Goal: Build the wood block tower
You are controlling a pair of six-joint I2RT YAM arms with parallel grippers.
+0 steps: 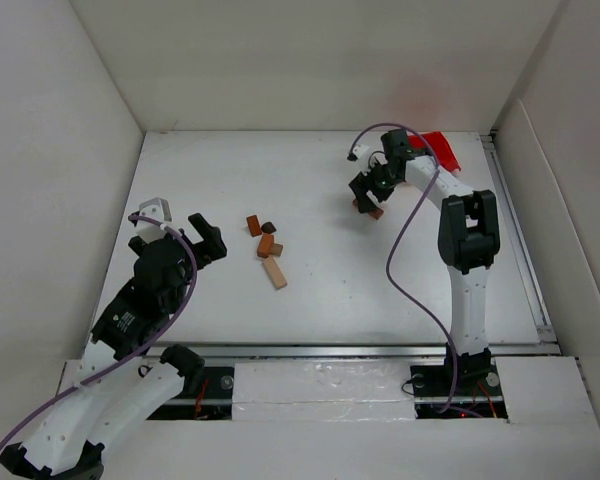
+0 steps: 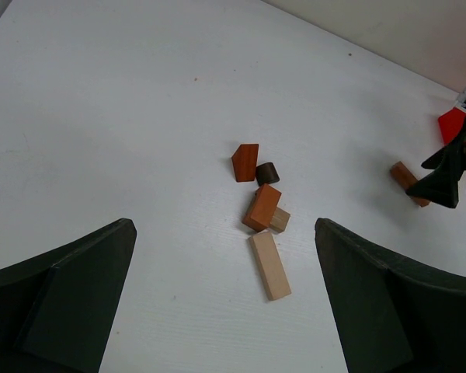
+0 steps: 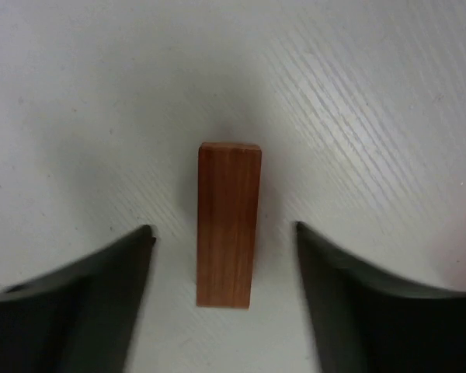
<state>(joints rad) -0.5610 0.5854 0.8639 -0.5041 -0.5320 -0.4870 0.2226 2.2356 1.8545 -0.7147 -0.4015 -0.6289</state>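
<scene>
Several small wood blocks lie loose mid-table: a tan bar (image 1: pixel 274 272) (image 2: pixel 269 265), an orange-brown block (image 1: pixel 266 244) (image 2: pixel 262 207) over a small tan cube (image 2: pixel 280 220), a dark rounded piece (image 1: pixel 269 227) (image 2: pixel 267 172) and a reddish wedge (image 1: pixel 253 225) (image 2: pixel 246 162). No stack stands. My left gripper (image 1: pixel 176 222) is open and empty, left of the blocks. My right gripper (image 1: pixel 364 196) is open, low over a reddish-brown bar (image 3: pixel 228 223) (image 1: pixel 372 210) that lies flat between its fingers (image 3: pixel 101 272), apart from both.
A red plastic bin (image 1: pixel 439 150) sits at the far right behind the right arm; it also shows in the left wrist view (image 2: pixel 453 124). White walls enclose the table on the left, back and right. A metal rail (image 1: pixel 330 350) runs along the near edge.
</scene>
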